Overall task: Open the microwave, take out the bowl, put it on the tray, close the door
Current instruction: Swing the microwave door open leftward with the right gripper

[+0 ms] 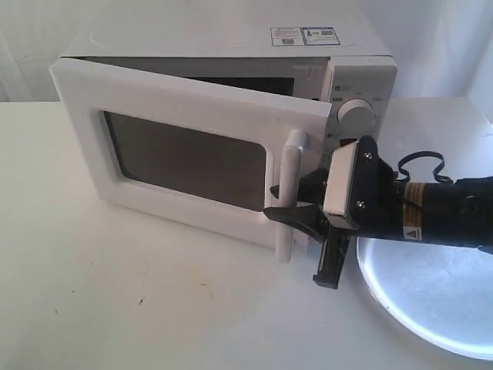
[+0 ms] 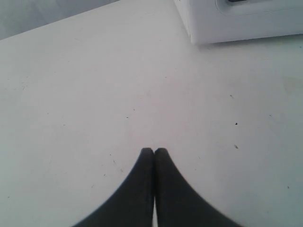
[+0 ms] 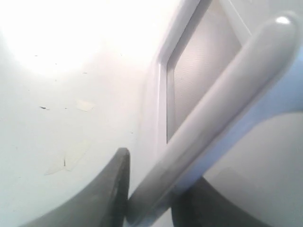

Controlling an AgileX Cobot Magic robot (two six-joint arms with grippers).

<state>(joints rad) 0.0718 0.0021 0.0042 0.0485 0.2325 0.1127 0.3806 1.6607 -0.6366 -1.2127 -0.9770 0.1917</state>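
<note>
The white microwave (image 1: 231, 46) stands at the back of the table, and its door (image 1: 185, 154) is swung partly out from the right side. My right gripper (image 1: 289, 214) is shut on the door's vertical bar handle (image 1: 290, 193), around the middle of the bar. In the right wrist view the handle (image 3: 222, 104) runs between the two dark fingers (image 3: 111, 189) beside the pale grey window (image 3: 194, 80). The silver tray (image 1: 431, 293) lies at the front right, under the right arm. The bowl is hidden. My left gripper (image 2: 154, 150) is shut and empty over bare table, with a corner of the microwave (image 2: 236, 23) beyond it.
A round white knob (image 1: 356, 112) sits on the panel right of the door gap. The white table (image 1: 115, 293) spreads in front and to the left of the microwave. The left arm is out of the exterior view.
</note>
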